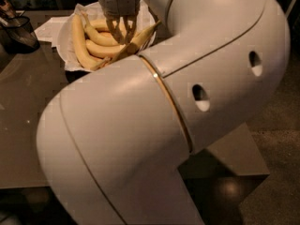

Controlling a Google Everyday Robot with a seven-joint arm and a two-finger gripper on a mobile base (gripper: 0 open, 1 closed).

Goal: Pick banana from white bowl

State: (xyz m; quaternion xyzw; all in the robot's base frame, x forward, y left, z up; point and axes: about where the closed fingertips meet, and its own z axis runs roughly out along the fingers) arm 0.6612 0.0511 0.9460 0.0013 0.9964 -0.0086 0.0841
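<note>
The white bowl (65, 60), lined with crumpled white paper, sits at the top left of the camera view and holds several yellow bananas (82, 46). My gripper (123, 34) hangs straight down over the bowl's right half. Its fingers are open above one banana (140, 35), which lies tilted with its right tip raised toward the bowl's rim. My own large white arm (187, 102) fills the middle and right of the view and hides the bowl's near right edge.
A dark mesh basket (18, 32) stands at the far left on the brown table (28, 107). White paper sheets (49, 27) lie to the left of the bowl. Dark floor (276, 163) shows beyond the table's right edge.
</note>
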